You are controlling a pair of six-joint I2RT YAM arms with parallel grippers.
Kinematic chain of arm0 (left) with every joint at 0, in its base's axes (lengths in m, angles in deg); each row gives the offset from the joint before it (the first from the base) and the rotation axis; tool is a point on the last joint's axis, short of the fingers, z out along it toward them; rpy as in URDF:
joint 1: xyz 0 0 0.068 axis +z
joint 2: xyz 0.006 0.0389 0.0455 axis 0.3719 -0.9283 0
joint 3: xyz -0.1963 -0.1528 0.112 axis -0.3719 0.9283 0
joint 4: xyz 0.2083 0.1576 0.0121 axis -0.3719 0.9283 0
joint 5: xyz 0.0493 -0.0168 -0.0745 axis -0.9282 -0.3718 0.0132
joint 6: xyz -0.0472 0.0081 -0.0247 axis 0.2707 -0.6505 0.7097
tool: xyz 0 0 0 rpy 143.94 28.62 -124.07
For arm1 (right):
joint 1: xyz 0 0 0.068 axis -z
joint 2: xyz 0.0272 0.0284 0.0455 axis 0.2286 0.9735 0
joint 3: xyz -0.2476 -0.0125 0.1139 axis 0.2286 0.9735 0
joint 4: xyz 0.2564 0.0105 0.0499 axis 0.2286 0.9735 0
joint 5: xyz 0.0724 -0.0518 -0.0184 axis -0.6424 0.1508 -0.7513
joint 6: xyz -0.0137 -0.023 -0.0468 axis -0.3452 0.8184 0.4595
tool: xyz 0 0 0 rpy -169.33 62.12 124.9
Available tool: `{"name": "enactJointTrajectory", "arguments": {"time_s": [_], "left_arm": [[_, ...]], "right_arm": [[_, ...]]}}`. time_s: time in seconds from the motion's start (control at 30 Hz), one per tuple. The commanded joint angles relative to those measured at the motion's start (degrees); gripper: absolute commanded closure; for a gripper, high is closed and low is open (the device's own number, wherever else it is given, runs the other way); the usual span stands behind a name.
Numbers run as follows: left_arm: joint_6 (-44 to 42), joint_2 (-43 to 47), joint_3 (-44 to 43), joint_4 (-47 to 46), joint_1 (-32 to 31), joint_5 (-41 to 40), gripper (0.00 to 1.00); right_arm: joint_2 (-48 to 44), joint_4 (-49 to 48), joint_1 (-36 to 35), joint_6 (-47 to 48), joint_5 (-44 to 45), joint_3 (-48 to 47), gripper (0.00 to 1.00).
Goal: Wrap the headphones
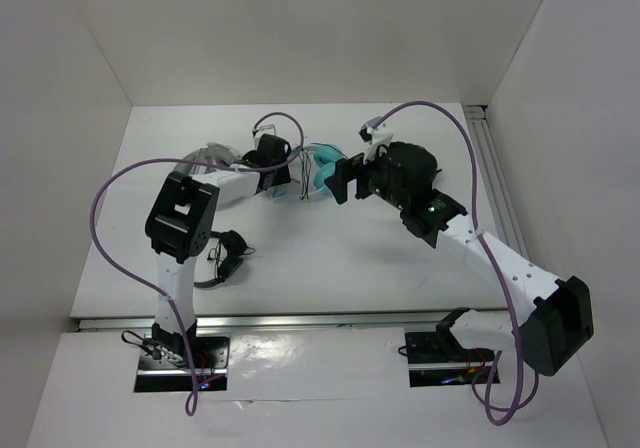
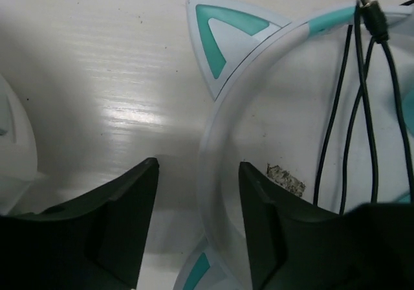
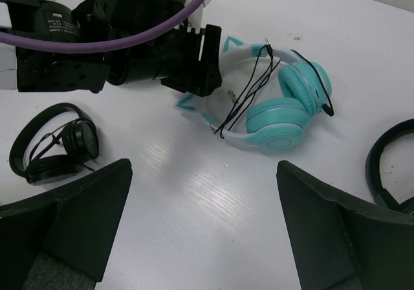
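Left wrist view puts the left gripper (image 2: 198, 170) closest to us. Its two dark fingers (image 2: 97, 232) rise from the bottom of the frame and stand apart, clamping nothing. The white headband (image 2: 217, 128) of the headphones (image 2: 323, 21) runs down through the gap, just beside the finger on the right of the frame, over the white table (image 2: 116, 76). Farther up, one teal cat ear (image 2: 223, 37) points to the top edge. At the upper right the black cable (image 2: 362, 109) drapes in loops across the band, its plug (image 2: 365, 2) in the corner.

From the right wrist we see the right gripper (image 3: 204, 173) spread wide, a finger in each lower corner and only bare table between them. Past them, right of centre, the headphones lie flat with their two teal cups side by side. Black headphones (image 3: 58, 144) sit at the left edge, well apart from the teal pair. A dark band (image 3: 388, 167) of another set shows at the right edge. At the top of the frame the left gripper sits over the white headband.

From the top external view, both grippers flank the headphones near the middle of the table.
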Motion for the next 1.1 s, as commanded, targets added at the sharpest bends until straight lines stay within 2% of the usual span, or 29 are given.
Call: {"name": "enactJointTrajectory", "arguments": {"time_s": [0.0, 0.1, 0.17, 0.2, 0.3, 0.37, 0.53, 0.7, 0.73, 0.9, 1.07], "left_arm": [[0.8, 4.1, 0.8, -4.8, 0.2, 1.9, 0.32], [0.8, 7.8, 1.5, -6.0, 0.2, 2.6, 0.27], [0.1, 10.7, 2.8, -7.7, 0.2, 3.3, 0.05], [-0.5, 13.8, 3.3, -7.7, -0.4, 3.3, 0.00], [-2.2, 18.3, 2.3, -5.9, -1.1, 3.9, 0.00], [-3.3, 22.7, -0.8, -2.2, -3.3, 0.3, 0.00], [-2.5, 32.6, -6.4, 18.8, -8.0, -8.0, 0.00], [-0.8, 51.1, 0.0, 26.1, -8.5, -11.5, 0.00], [-0.3, 57.4, 0.6, 27.5, -8.5, -12.1, 0.00], [0.5, 72.8, 3.1, 37.4, -8.5, -12.1, 0.00], [-0.3, 85.8, 5.2, 41.8, -8.5, -9.7, 0.00]], "right_arm": [[-1.2, -2.1, -1.8, 0.8, -0.3, -0.9, 0.00], [-1.9, -0.7, -2.3, 0.8, 1.9, -0.9, 0.00], [-3.5, -0.2, -2.9, 0.2, 3.6, -2.4, 0.00], [-3.5, 1.2, -2.9, -0.3, 4.7, -2.4, 0.00], [-4.2, 5.5, -2.9, -1.9, 8.1, -6.2, 0.00], [-4.2, 8.9, -3.4, -3.0, 12.4, -10.1, 0.00], [-6.3, 22.6, -4.5, -4.2, 20.4, -17.1, 0.00], [-14.5, 31.6, -4.5, -4.8, 20.4, -23.4, 0.00], [-15.7, 33.9, -4.5, -4.8, 19.9, -24.3, 0.00], [-23.3, 41.2, -4.5, -5.3, 18.6, -28.3, 0.00], [-29.0, 46.5, -4.5, -6.9, 20.0, -27.6, 0.00]]}}
